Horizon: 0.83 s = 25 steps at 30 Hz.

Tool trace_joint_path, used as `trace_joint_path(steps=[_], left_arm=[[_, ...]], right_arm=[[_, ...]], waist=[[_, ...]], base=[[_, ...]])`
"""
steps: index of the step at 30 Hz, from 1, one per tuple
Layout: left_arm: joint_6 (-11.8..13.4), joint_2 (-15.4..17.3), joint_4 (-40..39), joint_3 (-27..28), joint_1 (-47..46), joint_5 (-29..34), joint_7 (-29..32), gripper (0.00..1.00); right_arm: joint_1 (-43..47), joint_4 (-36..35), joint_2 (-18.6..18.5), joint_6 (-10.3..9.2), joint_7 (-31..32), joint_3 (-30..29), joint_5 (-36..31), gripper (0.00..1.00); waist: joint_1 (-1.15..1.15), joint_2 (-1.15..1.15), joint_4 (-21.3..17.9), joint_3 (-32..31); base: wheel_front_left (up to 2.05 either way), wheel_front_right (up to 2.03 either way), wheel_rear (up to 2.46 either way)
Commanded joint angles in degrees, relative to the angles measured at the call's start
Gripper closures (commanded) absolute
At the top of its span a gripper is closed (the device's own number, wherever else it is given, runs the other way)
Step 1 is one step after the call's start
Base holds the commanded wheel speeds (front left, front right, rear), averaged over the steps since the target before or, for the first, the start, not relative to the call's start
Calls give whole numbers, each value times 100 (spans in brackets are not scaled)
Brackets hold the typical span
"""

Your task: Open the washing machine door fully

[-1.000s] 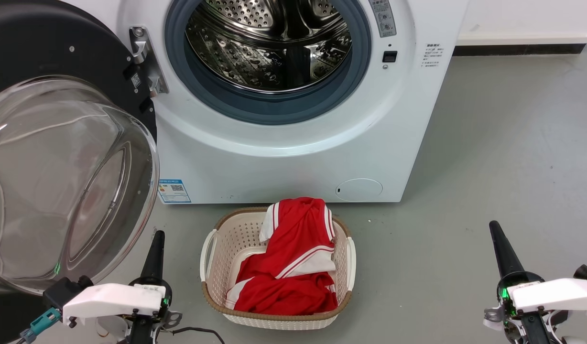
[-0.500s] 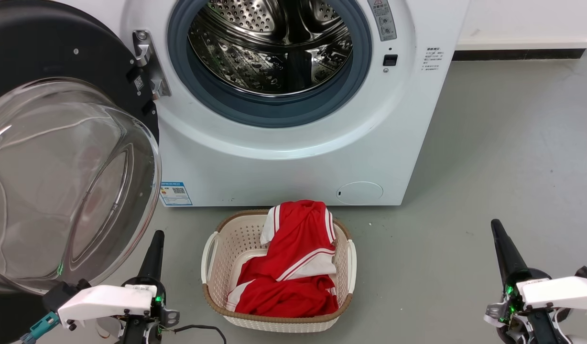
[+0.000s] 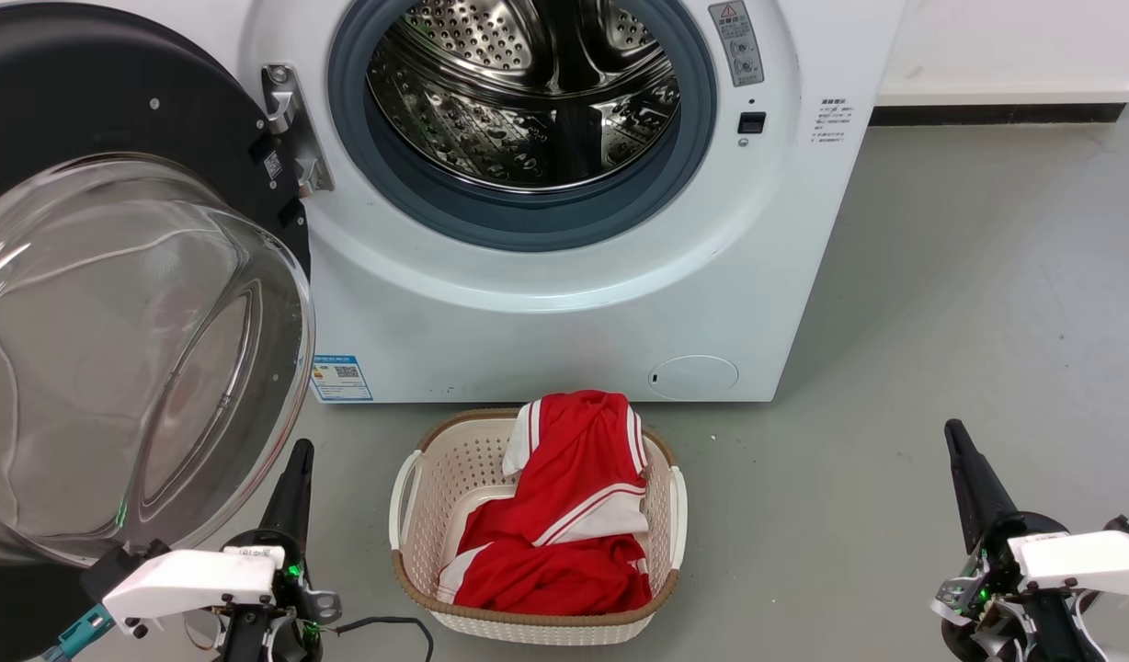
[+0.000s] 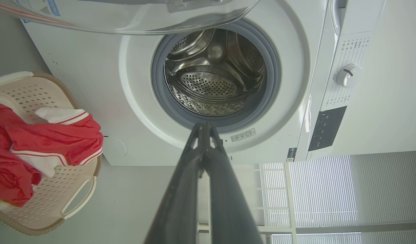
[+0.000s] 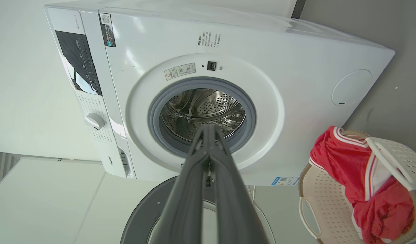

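Two grippers, both clenched on nothing. The left gripper (image 3: 302, 452) sits low at the near left of the floor (image 3: 941, 276), and the right gripper (image 3: 953, 432) sits low at the near right, well apart from everything. In both wrist views the dark fingers are pressed together with nothing between them.

The washing machine door (image 3: 132, 349) is swung way out to the robot's left on its hinge (image 3: 289, 124). Its glass bowl bulges toward the camera, and the black disc is turned back beside the washing machine (image 3: 564, 303). The drum (image 3: 528, 92) is totally exposed, with nothing across the opening.

To me that reads as pretty much done. It looks about as far round as that hinge will let it go, though I can't be sure there isn't a bit of swing left.

The left gripper's tip is just beside the bowl's lower rim but looks clear of it. My guess is it's parked there so it doesn't nudge the door back.

The laundry basket (image 3: 402, 496) with the red jersey (image 3: 564, 533) sits on the floor right in front of the machine, below the opening, probably ready for loading. The one risk I can see is an arm clipping that bowl.
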Motion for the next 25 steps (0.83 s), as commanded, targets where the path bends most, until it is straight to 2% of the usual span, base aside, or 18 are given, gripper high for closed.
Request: trace_joint_path(steps=[1, 18, 25], left_arm=[[-34, -2, 11, 18, -81, -107, 33, 100], [-120, -3, 77, 99, -96, -749, 198, 100], [-117, -3, 74, 96, -92, -740, 198, 100]], right_arm=[[-102, 9, 8, -1, 23, -26, 116, 100], [-153, 110, 33, -2, 186, -98, 758, 100], [-156, 110, 47, -2, 205, -116, 717, 100]], waist=[[0, 0, 2, -6], [0, 0, 22, -75], [0, 0, 23, -78]], base=[[0, 0, 0], [0, 0, 0], [0, 0, 0]])
